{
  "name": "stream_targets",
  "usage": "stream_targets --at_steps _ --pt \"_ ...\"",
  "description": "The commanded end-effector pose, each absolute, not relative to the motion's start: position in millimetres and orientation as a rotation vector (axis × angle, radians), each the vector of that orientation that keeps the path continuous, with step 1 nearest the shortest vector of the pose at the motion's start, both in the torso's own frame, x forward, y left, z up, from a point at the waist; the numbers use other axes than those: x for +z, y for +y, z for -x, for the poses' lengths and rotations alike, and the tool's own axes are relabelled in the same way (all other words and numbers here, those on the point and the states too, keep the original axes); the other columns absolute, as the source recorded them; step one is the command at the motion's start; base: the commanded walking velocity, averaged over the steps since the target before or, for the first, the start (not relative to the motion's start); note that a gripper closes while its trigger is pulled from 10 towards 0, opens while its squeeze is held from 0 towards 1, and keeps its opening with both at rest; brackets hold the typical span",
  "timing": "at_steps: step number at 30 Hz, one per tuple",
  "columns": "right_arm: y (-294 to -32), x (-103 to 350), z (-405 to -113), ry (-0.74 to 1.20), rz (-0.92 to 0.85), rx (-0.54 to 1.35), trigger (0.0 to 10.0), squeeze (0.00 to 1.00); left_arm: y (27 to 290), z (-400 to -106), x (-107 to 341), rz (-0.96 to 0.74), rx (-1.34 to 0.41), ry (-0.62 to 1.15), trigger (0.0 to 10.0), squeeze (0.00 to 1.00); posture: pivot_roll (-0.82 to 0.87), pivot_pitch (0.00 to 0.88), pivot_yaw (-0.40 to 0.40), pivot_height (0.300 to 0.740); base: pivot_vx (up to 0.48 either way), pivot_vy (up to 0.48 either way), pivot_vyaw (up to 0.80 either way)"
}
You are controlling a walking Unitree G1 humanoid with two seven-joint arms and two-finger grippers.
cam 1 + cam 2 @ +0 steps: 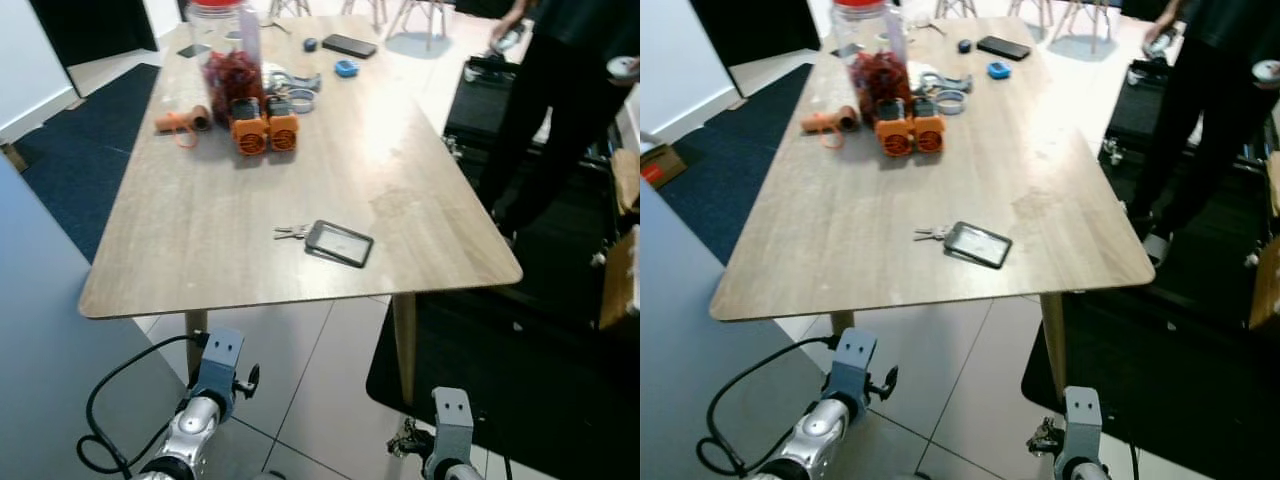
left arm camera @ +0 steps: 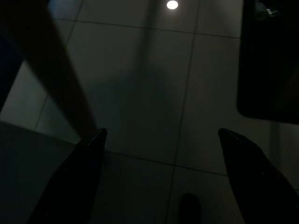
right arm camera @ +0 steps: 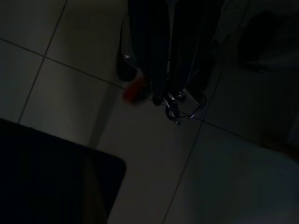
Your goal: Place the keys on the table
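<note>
In the right wrist view my right gripper [image 3: 169,97] points down at the tiled floor, shut on a bunch of keys [image 3: 180,109] on a metal ring with a small red tag [image 3: 135,89]. The same keys [image 1: 405,438] dangle beside my right arm, low in front of the wooden table [image 1: 210,270]. My left gripper [image 2: 161,135] hangs open over the floor near a table leg, holding nothing. On the table's near part lie another small set of keys [image 1: 290,232] and a dark card holder [image 1: 339,243].
Further back on the table stand a jar of red contents [image 1: 229,60], two orange parts [image 1: 265,133], a phone [image 1: 349,45] and small items. A person in black [image 1: 560,100] stands at the right by dark mats. A blue rug [image 1: 80,150] lies at the left.
</note>
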State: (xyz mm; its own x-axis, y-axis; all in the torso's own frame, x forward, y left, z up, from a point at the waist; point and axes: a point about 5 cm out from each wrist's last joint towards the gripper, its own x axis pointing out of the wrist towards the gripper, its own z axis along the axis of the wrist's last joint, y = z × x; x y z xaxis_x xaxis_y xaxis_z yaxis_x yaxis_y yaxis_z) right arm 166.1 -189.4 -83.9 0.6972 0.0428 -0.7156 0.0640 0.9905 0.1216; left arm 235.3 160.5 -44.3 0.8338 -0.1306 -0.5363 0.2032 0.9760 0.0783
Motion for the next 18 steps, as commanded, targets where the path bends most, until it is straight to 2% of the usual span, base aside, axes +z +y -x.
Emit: stream_targets --at_steps 1,18 --pt "-187.9 -84.8 -164.4 0.804 -0.145 -0.009 10.0 0.0 160.9 -231.6 -47.3 -0.135 -0.173 0.575 10.0 0.0 0.04 0.067 -0.004 0.74 0.0 0.0 0.8" --pt "-186.7 -83.9 -166.8 0.799 -0.135 0.001 10.0 0.0 162.8 -228.9 -48.4 -0.127 -0.162 0.576 10.0 0.0 0.04 0.079 -0.008 0.74 0.0 0.0 0.78"
